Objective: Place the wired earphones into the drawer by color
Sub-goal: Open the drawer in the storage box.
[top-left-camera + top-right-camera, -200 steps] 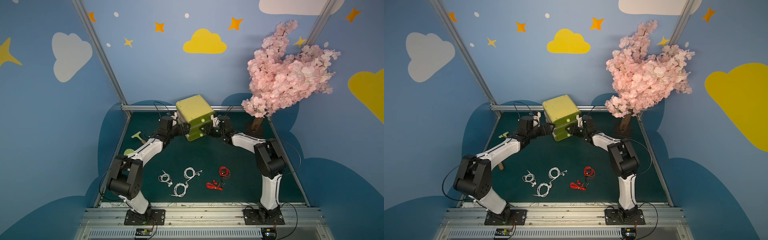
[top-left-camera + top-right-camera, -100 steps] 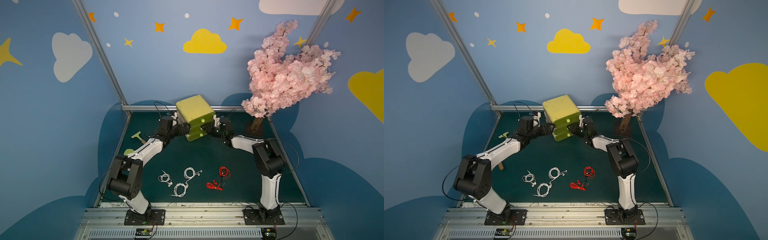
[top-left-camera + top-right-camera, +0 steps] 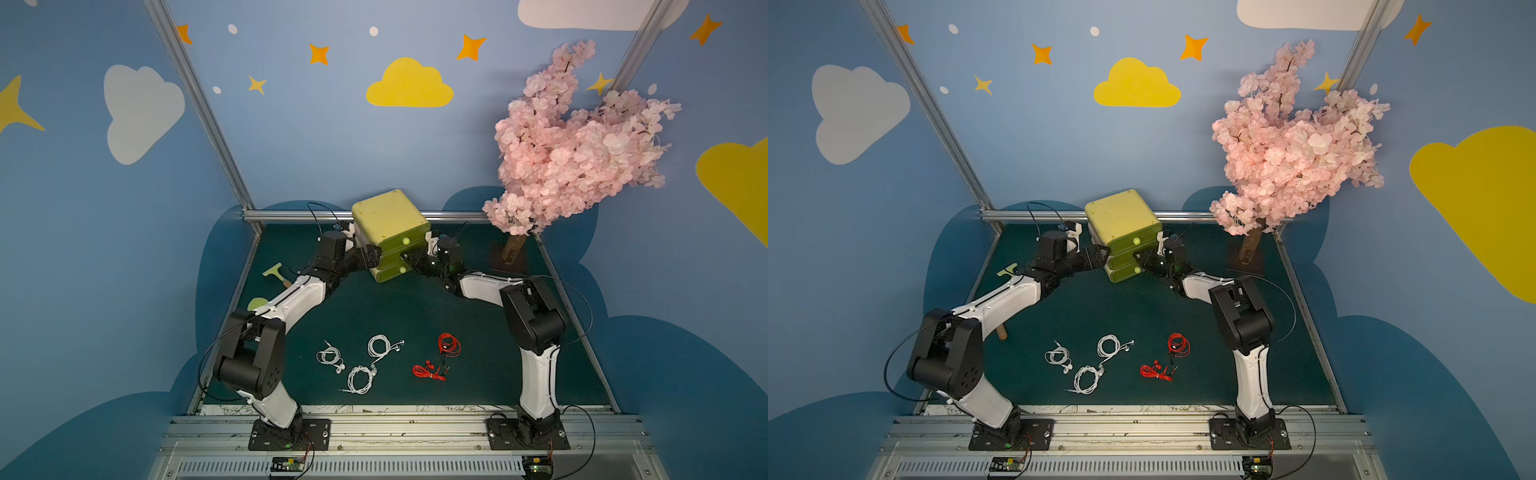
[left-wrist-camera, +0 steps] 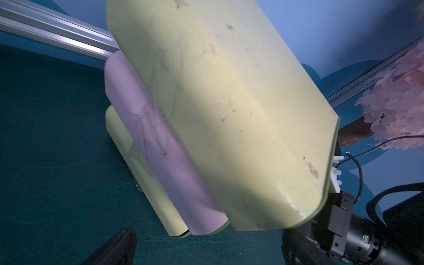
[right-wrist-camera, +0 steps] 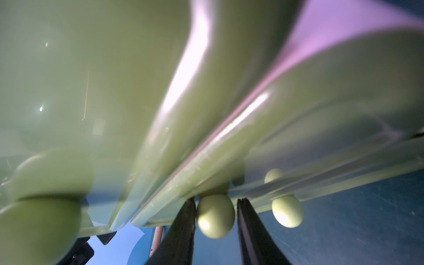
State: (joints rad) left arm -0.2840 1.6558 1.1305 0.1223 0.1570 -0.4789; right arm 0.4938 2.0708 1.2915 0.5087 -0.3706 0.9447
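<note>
At the back edge of the green mat [image 3: 374,307], about midway along it, sits the yellow-green drawer cabinet [image 3: 386,216] with its three drawers pushed in. The right gripper [image 5: 215,203] is narrow. Its black fingers [image 5: 183,224] sit either side of the middle drawer's round knob [image 5: 215,220]; one touches it and a sliver of gap shows by the other. The left gripper [image 3: 371,258] is spread wide at the cabinet's left side. Near the front edge, well apart from both grippers, lie three coiled white earphones [image 3: 360,379], with two red earphones [image 3: 449,345] just to their right. A pink blossom tree [image 3: 573,158] stands at the back right corner.
</note>
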